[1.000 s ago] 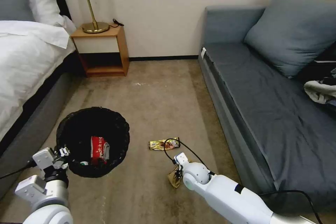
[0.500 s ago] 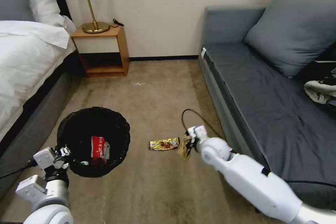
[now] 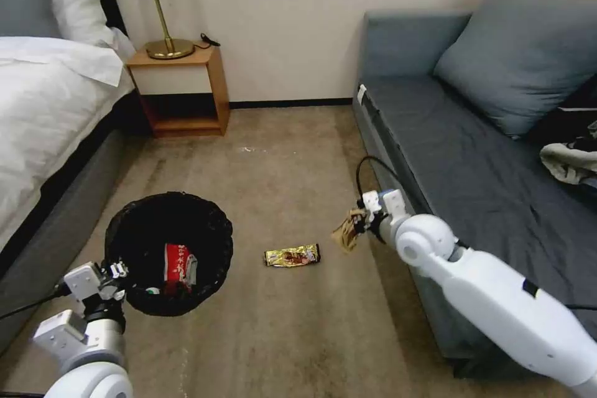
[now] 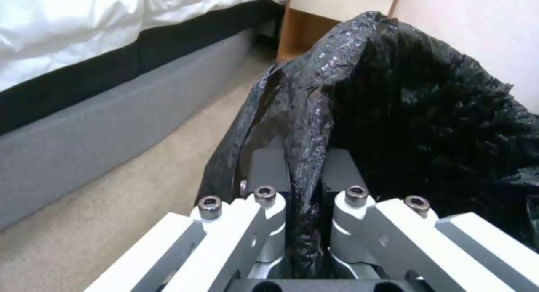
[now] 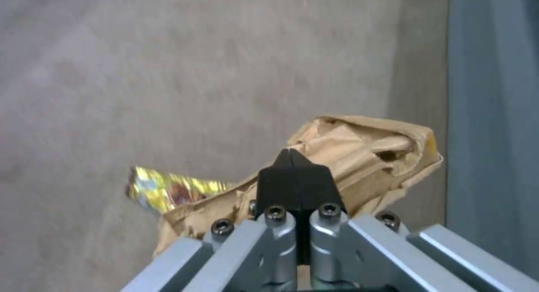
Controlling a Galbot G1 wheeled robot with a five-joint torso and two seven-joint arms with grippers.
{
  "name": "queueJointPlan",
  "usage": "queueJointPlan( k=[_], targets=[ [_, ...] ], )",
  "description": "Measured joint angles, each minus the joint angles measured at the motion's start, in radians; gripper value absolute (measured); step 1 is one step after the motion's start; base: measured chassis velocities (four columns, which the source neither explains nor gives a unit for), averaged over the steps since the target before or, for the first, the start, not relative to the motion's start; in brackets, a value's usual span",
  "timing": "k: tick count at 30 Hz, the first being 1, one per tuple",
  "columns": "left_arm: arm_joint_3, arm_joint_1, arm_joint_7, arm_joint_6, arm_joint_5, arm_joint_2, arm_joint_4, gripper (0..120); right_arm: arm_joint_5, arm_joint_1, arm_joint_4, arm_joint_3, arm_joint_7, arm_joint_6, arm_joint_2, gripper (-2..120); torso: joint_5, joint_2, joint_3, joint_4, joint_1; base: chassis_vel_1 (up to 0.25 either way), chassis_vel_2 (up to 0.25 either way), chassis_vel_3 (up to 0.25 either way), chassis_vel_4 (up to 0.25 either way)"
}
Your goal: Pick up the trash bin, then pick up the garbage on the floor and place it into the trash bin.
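The right gripper (image 3: 360, 219) pinches the brown paper (image 3: 346, 233) above the carpet (image 3: 292, 168), beside the sofa (image 3: 472, 199). The left gripper (image 3: 115, 273) clamps the bin (image 3: 168, 224) rim. A gold wrapper (image 3: 291, 255) lies between them.

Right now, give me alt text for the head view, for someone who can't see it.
The right pincer holds crumpled brown paper above the carpet beside a grey sofa, while the left pincer grips the rim of a black-lined bin containing a red wrapper. A gold wrapper lies on the floor between them.
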Motion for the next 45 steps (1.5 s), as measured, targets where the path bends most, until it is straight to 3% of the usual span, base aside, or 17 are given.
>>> queueJointPlan(
  k=[8,11,17,19,29,45],
  targets=[
    [0.001,-0.004,0.001,0.005,0.001,-0.003,0.004,7,0.122,0.187,0.1,-0.073,0.022,0.0,-0.029,0,0.0,0.0,0.0,0.0,0.0,0.0,0.0,0.0,0.0],
    [-0.002,-0.005,0.03,0.006,0.014,-0.008,0.009,7,0.18,0.313,0.128,-0.132,0.04,0.0,0.01,0,-0.0002,0.0,0.0,0.0002,0.0,0.0,0.0,0.0,0.0],
    [-0.002,-0.005,0.041,0.006,0.019,-0.013,0.009,7,0.202,0.38,0.133,-0.178,0.051,0.0,0.056,0,-0.0004,0.0,0.0,0.0001,0.0,0.0,0.0,0.0,0.0],
    [-0.004,-0.006,0.043,0.012,0.021,-0.017,0.004,7,0.218,0.436,0.129,-0.237,0.061,0.0,0.126,0,-0.0003,0.0,0.0,0.0002,0.0,0.0,0.0,0.0,0.0],
    [-0.008,-0.009,0.043,0.021,0.02,-0.03,-0.003,7,0.222,0.492,0.096,-0.378,0.096,-0.001,0.298,0,-0.0003,0.0,0.0,0.0002,0.0,0.0,0.0,0.0,0.0],
    [-0.006,-0.033,0.037,0.035,0.004,-0.029,0.008,7,0.177,0.491,0.024,-0.505,0.105,-0.001,0.451,0,-0.0002,0.0,0.0,0.0,0.0,0.0,0.0,0.0,0.0]
  ],
)
